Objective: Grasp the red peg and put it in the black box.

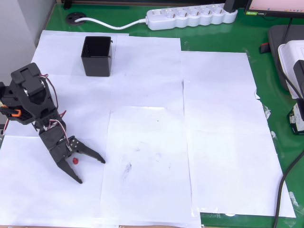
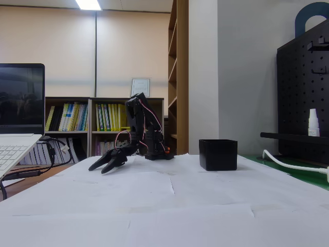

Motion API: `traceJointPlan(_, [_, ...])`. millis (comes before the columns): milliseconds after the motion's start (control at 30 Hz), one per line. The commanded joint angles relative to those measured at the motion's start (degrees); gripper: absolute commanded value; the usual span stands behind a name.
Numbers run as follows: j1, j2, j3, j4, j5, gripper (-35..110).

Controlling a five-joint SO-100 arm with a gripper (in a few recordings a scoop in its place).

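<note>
Desk (image 1: 223,28) green under white paper sheets (image 1: 152,142), black box (image 1: 97,56) upright near the overhead view's top left, well apart from the arm, hand (image 1: 90,170) low, fingers spread, red peg (image 1: 75,161) on the paper between them

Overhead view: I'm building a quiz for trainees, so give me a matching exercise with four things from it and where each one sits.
Things:
1. red peg
2. black box
3. power strip
4. gripper

Places:
A. on the green surface along the top edge
B. lower left, jaws spread wide over the paper
C. on the white paper, upper left
D. between the two black fingers, near their base

Pairs: 1-D, 2-C, 3-A, 4-B
</note>
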Motion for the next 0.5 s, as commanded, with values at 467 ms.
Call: traceJointPlan(467, [-0.18, 2.64, 12.74, 4.31, 0.09, 36])
